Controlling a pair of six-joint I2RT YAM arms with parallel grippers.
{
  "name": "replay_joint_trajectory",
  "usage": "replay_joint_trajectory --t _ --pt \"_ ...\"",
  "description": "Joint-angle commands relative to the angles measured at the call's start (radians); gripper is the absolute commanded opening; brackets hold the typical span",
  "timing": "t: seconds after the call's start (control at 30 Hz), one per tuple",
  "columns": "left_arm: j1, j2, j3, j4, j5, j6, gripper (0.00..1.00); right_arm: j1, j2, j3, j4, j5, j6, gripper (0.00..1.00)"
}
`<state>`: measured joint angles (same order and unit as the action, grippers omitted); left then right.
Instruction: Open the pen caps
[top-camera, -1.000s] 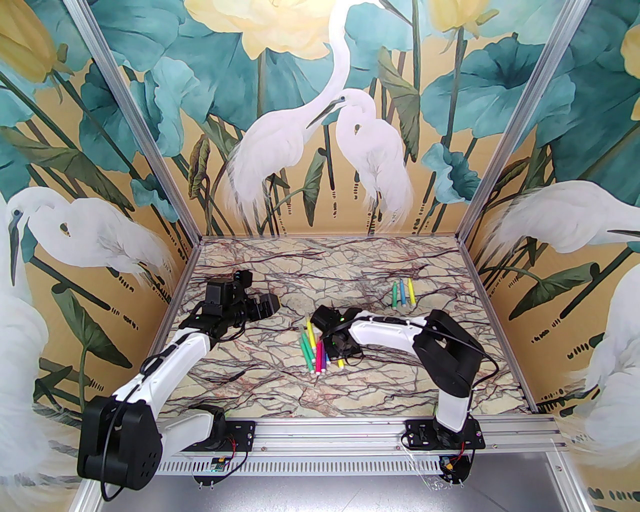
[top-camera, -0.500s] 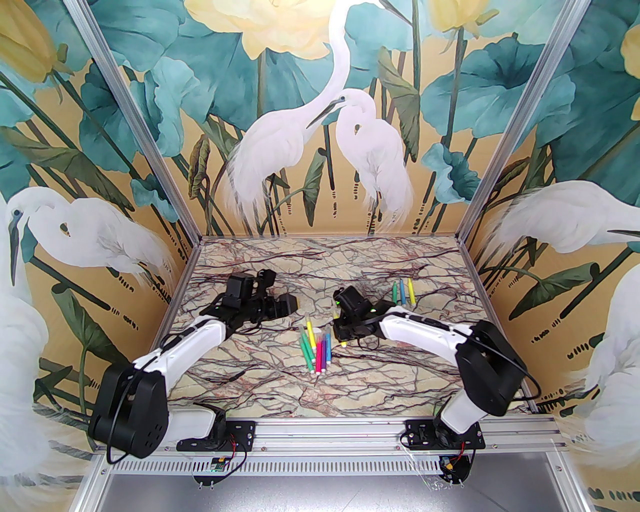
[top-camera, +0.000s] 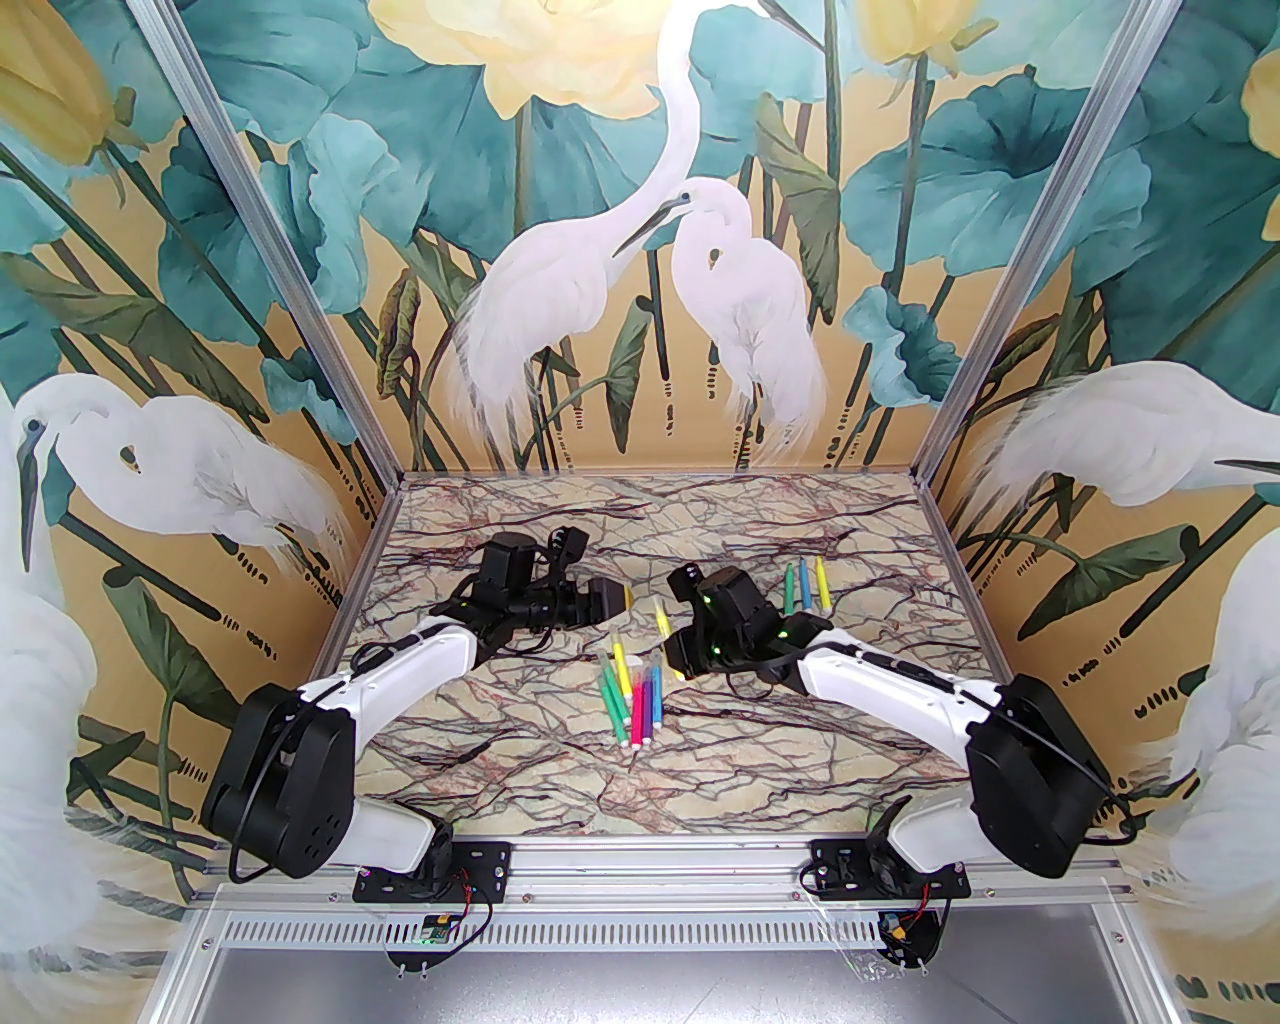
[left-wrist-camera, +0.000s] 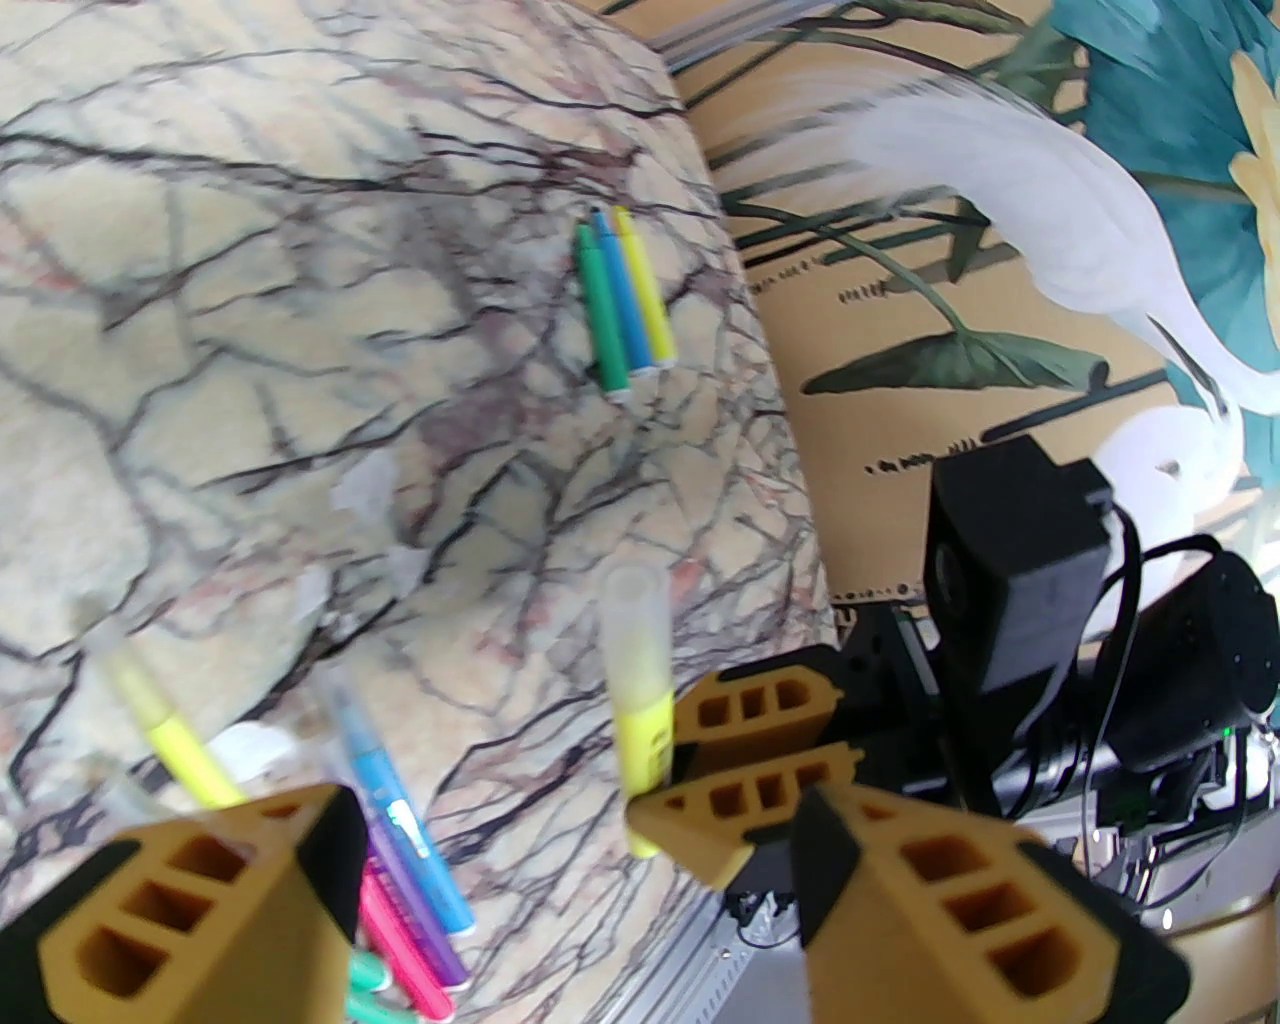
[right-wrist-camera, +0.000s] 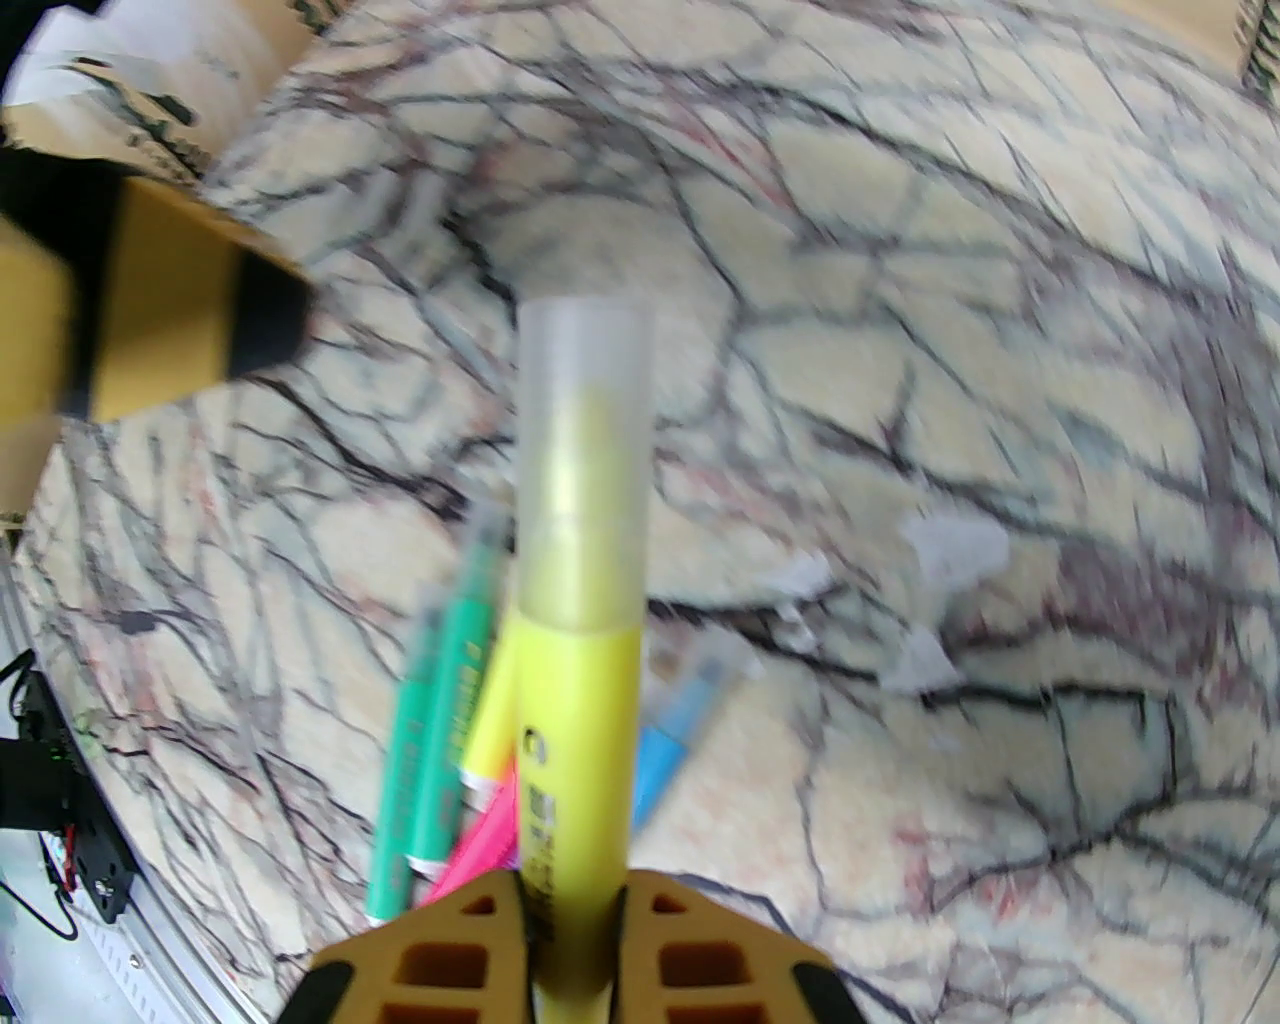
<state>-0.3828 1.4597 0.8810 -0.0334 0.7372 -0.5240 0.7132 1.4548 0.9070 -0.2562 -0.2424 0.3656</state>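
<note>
My right gripper (top-camera: 676, 652) is shut on the barrel of a yellow pen (top-camera: 664, 622) and holds it off the table. The pen's pale translucent cap (right-wrist-camera: 584, 420) is on and points away from the fingers. In the left wrist view the same pen (left-wrist-camera: 643, 725) stands upright, its cap (left-wrist-camera: 634, 625) on top. My left gripper (top-camera: 618, 598) is open, nothing between its fingers (left-wrist-camera: 200, 900), and sits just left of the capped end. One of its fingertips (right-wrist-camera: 160, 320) shows in the right wrist view. A pile of pens (top-camera: 630, 700) lies below.
Three more pens (top-camera: 806, 585), green, blue and yellow, lie side by side at the back right of the marble table (top-camera: 560, 780). Small pale scraps (right-wrist-camera: 945, 555) lie on the table between the two groups. Painted walls enclose three sides.
My right gripper has lifted the yellow pen off the pile and carried it up and back. My left gripper has swung right towards it and closed slightly.
</note>
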Motion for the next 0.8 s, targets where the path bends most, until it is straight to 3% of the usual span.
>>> replay_joint_trajectory --t 0.0,0.6,0.77 --pt "-0.017 0.017 0.037 0.033 0.048 -0.009 0.73 0.002 -0.016 -0.009 0.046 -0.046 -0.032 0.0" --pt "-0.071 0.088 0.107 0.035 0.052 -0.027 0.61 0.002 -0.043 -0.01 0.073 -0.106 -0.058 0.0" --pt "-0.072 0.094 0.118 0.033 0.05 -0.031 0.53 0.002 -0.04 -0.011 0.075 -0.112 -0.062 0.0"
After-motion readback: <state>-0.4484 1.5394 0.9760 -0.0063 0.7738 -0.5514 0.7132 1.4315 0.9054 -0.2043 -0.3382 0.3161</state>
